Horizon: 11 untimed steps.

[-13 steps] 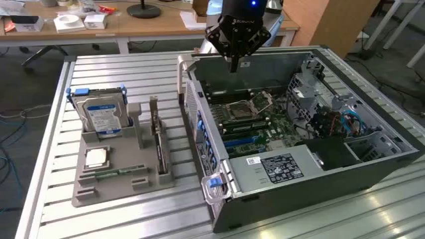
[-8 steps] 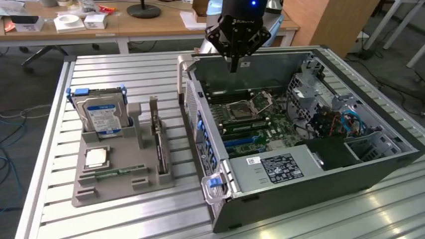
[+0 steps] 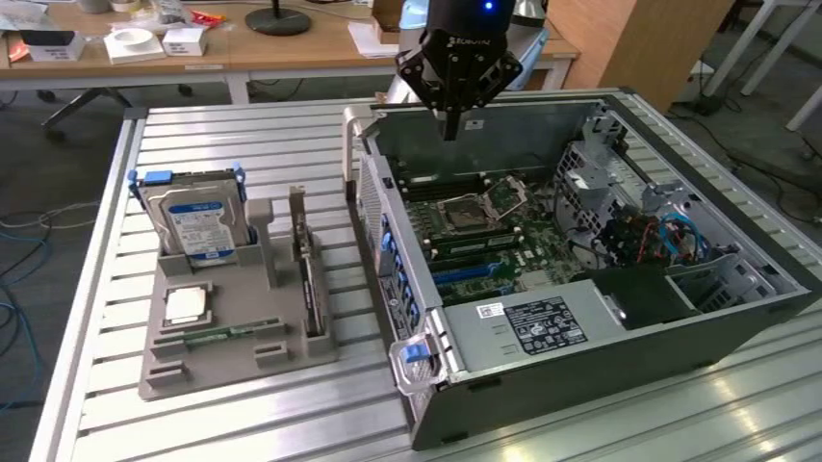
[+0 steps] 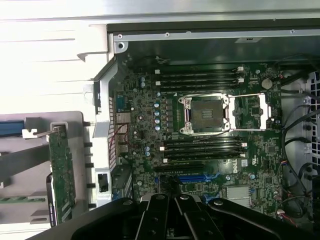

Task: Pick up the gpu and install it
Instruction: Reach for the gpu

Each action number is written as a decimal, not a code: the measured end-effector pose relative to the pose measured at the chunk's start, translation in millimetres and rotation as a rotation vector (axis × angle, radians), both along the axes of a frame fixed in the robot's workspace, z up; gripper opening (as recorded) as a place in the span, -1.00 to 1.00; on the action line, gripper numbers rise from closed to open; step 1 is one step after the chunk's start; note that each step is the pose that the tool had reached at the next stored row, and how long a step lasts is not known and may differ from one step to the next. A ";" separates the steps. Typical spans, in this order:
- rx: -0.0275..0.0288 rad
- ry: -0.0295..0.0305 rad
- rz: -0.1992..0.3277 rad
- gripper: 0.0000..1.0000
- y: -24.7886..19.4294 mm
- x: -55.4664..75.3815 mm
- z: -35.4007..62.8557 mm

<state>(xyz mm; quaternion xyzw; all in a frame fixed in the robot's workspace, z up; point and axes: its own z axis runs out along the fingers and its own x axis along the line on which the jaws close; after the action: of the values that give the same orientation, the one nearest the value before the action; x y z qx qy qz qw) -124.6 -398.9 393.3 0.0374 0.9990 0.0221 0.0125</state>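
Observer: Nearest the wrist lens is the gripper. Its 2 fingers are pressed together with nothing between them.

Planner: What sits under them?

Observer: Below the jaws lies the motherboard of the open computer case. A blue slot is just past the fingertips and the bare CPU socket is farther out. The jaws hang above the board and touch nothing.

Planner: And the gpu?

Observer: The gpu is off to the jaws' side, beyond the case's side wall and well apart from them. It stands on 1 long edge in a slot of the gray holder, near the hard drive, and has not yet been lifted.

Planner: Which way does it run?

Observer: Its long axis lies level, roughly parallel to that side wall. Its faces are upright and its metal bracket is at the end farther from the exterior camera.

Planner: How would it handle?

Observer: I'd judge it light, stiff and thin, but fragile, since the faces carry small parts. The free upper edge near mid-length looks the safest hold, pinched across its thickness. A grip out at 1 end would likely let it tip. The lower edge is hidden in the slot, so I cannot tell how tightly it sits.
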 end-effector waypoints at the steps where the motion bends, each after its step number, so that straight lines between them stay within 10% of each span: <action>1: 0.0000 0.0001 0.000 -0.80 0.0 -1.0 0.0; 11: 0.0000 0.0001 0.000 -0.80 0.0 -10.6 -0.1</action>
<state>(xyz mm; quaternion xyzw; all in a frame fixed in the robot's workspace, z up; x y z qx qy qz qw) -135.2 -398.9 393.2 0.0374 0.9990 0.0221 0.0125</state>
